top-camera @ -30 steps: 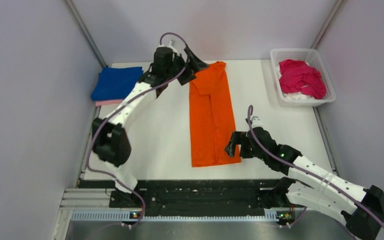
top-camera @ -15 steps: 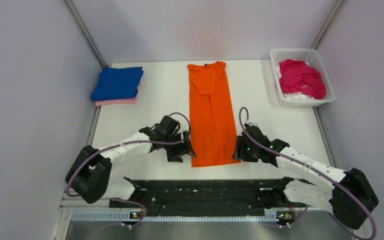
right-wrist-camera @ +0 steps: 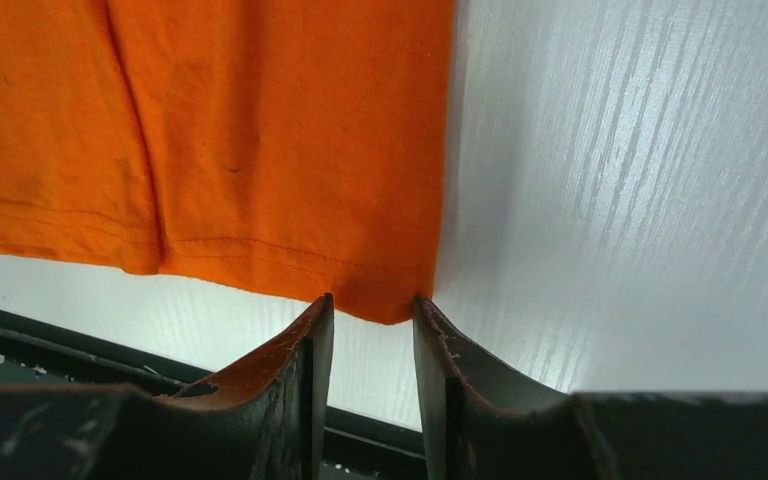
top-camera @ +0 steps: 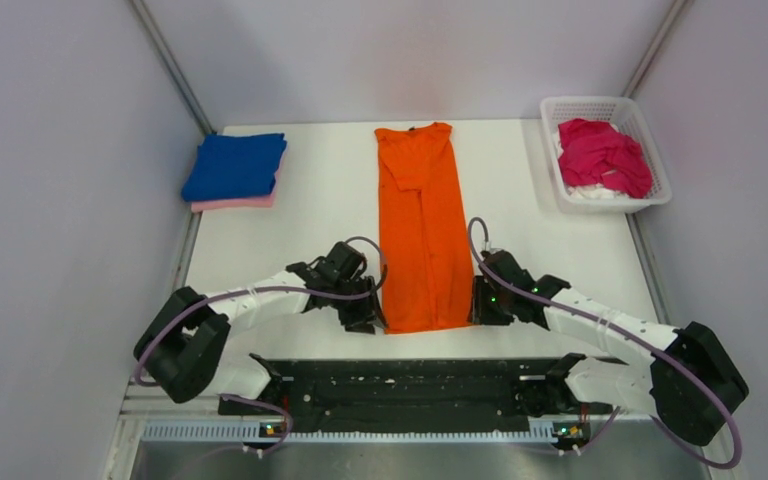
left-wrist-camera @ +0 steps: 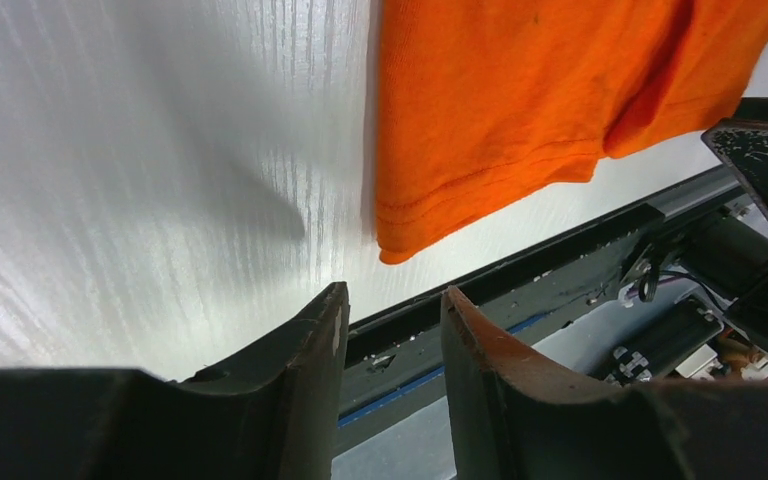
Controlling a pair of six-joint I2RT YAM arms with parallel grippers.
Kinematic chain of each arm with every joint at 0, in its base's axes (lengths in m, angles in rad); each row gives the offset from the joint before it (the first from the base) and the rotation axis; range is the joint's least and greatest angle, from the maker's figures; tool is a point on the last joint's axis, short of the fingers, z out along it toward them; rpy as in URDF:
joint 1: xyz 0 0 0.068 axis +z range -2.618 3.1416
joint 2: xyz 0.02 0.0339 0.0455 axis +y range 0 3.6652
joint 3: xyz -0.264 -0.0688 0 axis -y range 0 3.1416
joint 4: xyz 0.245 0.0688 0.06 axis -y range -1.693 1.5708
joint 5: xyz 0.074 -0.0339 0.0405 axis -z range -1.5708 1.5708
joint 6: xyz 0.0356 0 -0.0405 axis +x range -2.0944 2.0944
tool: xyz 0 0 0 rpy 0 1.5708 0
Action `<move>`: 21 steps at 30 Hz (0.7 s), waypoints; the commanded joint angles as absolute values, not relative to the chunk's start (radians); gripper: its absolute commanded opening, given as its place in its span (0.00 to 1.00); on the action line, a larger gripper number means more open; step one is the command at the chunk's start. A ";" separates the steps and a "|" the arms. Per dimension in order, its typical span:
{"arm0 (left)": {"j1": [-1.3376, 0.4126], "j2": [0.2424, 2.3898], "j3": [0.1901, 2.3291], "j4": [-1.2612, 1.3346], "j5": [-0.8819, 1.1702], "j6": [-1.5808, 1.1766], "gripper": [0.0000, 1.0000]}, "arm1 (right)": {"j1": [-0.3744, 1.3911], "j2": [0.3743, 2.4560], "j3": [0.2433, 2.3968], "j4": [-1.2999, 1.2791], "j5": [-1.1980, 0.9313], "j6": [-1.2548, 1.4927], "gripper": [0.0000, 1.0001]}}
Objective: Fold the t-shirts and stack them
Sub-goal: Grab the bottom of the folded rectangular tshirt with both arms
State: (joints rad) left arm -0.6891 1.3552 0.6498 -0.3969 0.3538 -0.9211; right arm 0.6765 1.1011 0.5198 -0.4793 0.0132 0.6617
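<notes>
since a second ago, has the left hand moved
Yes. The left hand came from the far end of the orange t-shirt back toward the arm bases, down to its near left corner.

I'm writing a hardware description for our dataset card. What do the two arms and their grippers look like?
Left arm and right arm: white shells on the links, chunky black joints. A thin purple cable runs along each. The left gripper and right gripper are black, each with two curved, scuffed dark fingers. Small green lights glow by the right wrist.
</notes>
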 commanded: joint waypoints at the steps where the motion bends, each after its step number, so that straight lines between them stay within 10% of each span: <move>1: -0.715 1.405 0.657 -0.334 0.378 -0.936 0.42 | 0.667 1.122 0.526 -0.449 0.005 0.638 0.34; 21: -0.755 1.525 0.734 -0.328 0.287 -0.923 0.28 | 0.667 1.108 0.478 -0.426 -0.036 0.647 0.30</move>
State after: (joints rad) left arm -0.7536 1.4879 0.6807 -0.3519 0.3233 -0.9398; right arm 0.6758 1.1213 0.4831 -0.4419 -0.0292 0.6468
